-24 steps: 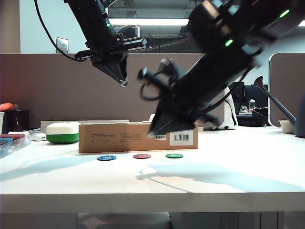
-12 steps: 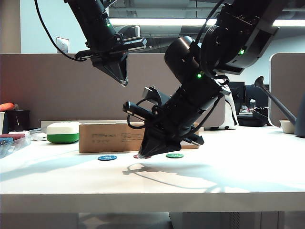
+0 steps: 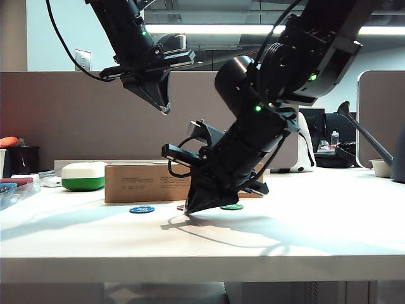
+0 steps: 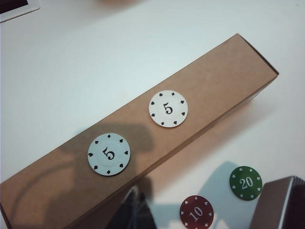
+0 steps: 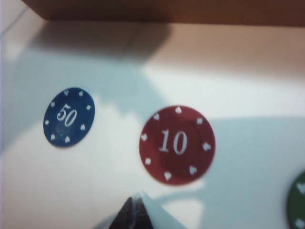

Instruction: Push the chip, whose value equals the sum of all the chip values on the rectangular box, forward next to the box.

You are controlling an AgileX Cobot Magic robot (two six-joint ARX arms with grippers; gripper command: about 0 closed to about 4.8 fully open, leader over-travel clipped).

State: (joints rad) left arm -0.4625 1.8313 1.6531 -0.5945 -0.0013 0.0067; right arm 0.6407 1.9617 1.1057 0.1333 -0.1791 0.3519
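I see the long brown cardboard box (image 3: 149,182) lying across the white table (image 3: 304,228), with two white round chips (image 4: 168,109) on its top. In front of it lie the blue round chip (image 3: 142,209), the dark-red round chip (image 5: 177,144) and the green round chip (image 3: 232,206), left to right. My right gripper (image 3: 192,209) sits low, just before the dark-red chip; my left gripper (image 3: 163,107) hangs above the box.
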